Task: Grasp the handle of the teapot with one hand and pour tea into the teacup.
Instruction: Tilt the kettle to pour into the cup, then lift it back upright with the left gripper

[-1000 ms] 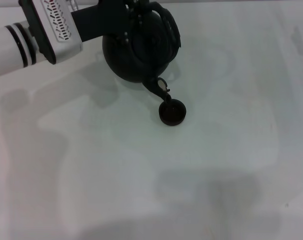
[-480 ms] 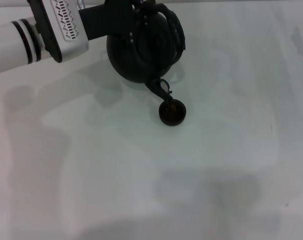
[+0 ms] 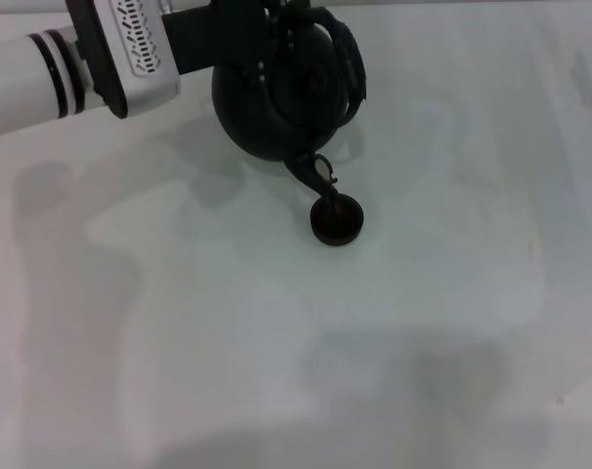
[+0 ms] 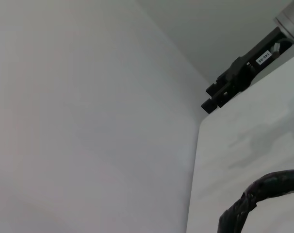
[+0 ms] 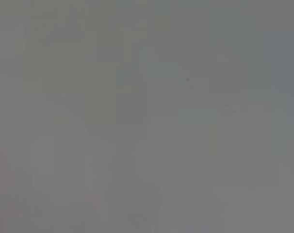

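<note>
The black teapot [image 3: 276, 103] hangs tilted off the white table, its short spout [image 3: 314, 176] pointing down at the rim of the small dark teacup [image 3: 336, 220]. The arched handle [image 3: 353, 68] curves round the pot's far right side, and a piece of the handle [image 4: 253, 199] shows in the left wrist view. My left gripper [image 3: 274, 18] comes in from the upper left and is shut on the handle at the pot's top. I cannot see any liquid. The right gripper is out of the head view.
The white table [image 3: 276, 342] stretches wide in front of and to the right of the cup. The left wrist view shows my black right gripper by the table's edge. The right wrist view shows only flat grey.
My left arm and the teapot have drifted slightly to the right. The spout stays over the teacup, which has not moved.
</note>
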You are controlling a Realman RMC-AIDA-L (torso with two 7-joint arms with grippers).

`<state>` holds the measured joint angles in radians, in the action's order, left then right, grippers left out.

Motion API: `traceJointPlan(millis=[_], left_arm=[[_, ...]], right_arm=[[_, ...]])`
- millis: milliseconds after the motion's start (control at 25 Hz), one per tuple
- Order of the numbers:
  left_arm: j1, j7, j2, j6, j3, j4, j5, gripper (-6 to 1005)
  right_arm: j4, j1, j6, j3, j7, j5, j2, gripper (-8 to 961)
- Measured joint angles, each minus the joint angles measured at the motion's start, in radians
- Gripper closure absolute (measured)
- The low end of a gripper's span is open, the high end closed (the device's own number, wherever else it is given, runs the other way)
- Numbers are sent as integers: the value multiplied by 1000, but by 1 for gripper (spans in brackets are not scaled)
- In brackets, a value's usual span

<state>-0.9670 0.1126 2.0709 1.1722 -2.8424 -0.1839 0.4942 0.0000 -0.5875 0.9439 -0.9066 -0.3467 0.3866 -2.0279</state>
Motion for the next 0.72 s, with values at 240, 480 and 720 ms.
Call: traceJointPlan(millis=[240, 480, 720], left_arm=[[-4, 1, 0, -10, 0, 0, -4, 900], [-5, 1, 0, -10, 0, 0, -5, 901], [-6, 0, 0, -10, 0, 0, -5, 901]], right_arm=[[0, 0, 1, 0, 0, -6, 0, 105], [0, 0, 2, 0, 0, -6, 0, 105], [0, 0, 3, 0, 0, -6, 0, 105]])
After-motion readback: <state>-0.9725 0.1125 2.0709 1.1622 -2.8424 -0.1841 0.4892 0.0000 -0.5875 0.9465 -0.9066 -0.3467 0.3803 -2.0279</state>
